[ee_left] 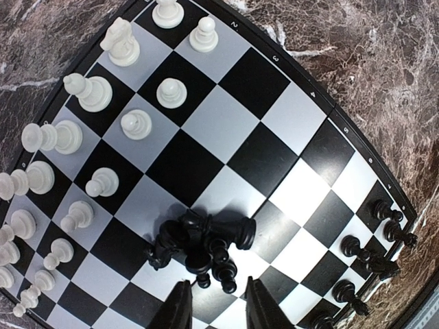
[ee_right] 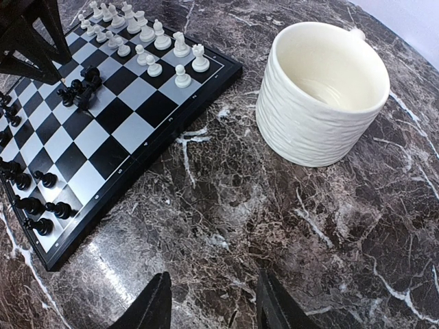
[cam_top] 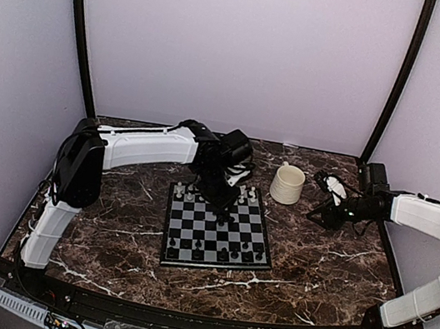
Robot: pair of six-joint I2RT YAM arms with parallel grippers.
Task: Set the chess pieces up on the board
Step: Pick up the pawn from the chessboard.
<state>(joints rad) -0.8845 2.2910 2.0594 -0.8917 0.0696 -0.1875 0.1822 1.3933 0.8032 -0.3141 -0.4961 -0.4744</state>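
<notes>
My left gripper (ee_left: 221, 312) hangs low over the board (ee_left: 226, 116). Its two fingers are a little apart and there is nothing between them. Just past the fingertips is a heap of black pieces (ee_left: 206, 247). They lie on their sides near the middle of the board. The biggest black piece (ee_left: 230, 229) lies flat on top, with its long side going across, the same way my fingers squeeze. I think I would need to turn my wrist to pinch it, or take a small one first.

The white pieces (ee_left: 89, 92) stand in two rows at the far edge. A few other black pieces (ee_left: 384, 236) sit at the near edge.

My right gripper (ee_right: 214, 308) is spread wide and holds nothing. It is over the surface (ee_right: 329, 233) beside the mug (ee_right: 322, 96), well apart from the heap. So my left arm is the nearer one for this job.
</notes>
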